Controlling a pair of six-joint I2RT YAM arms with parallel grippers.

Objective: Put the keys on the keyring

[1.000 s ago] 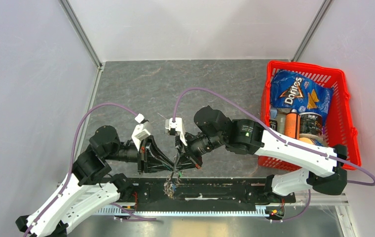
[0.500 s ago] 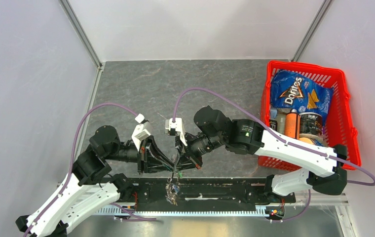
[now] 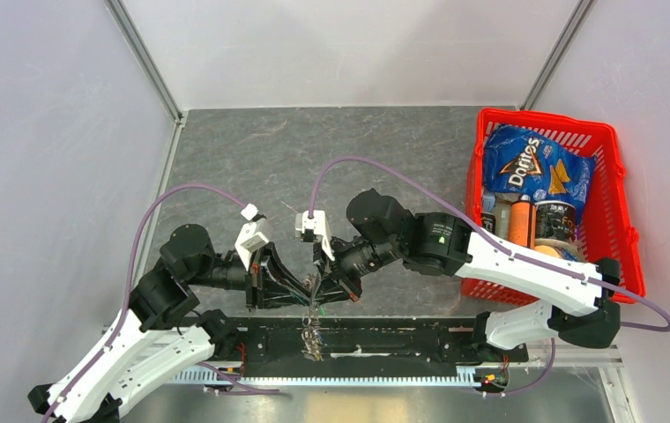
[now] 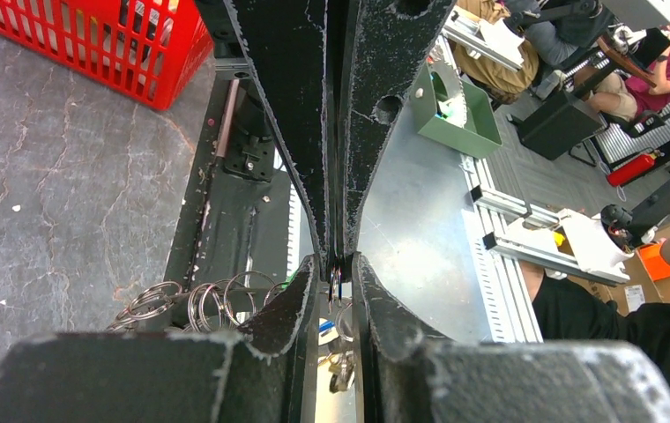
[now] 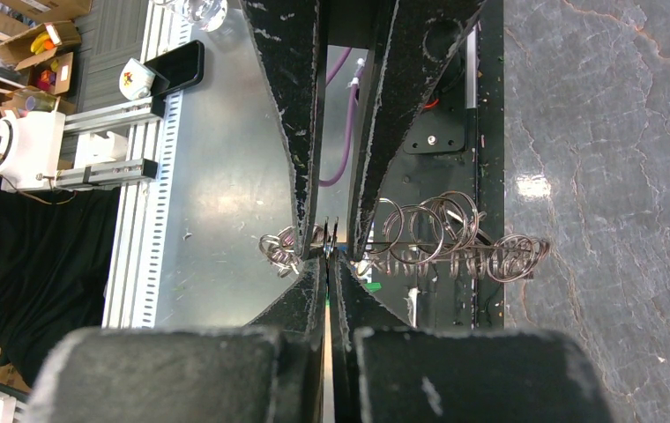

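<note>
My two grippers meet tip to tip over the table's near edge. The right gripper is shut, and thin metal loops of the keyring are pinched at its tips. The left gripper has its jaws a narrow gap apart, one on each side of those loops, and their thin wire is caught in the gap. A small bunch of keys and rings hangs below the tips. A row of split rings lies beside it. A green bit peeks out by the rings. The black-headed key is not discernible.
A red basket with a chip bag and cans stands at the right. The black base rail runs along the near edge under the hanging bunch. White walls close in the left, back and right.
The hanging bunch under the fingertips has swung slightly to the right. Both arms have stayed almost still.
</note>
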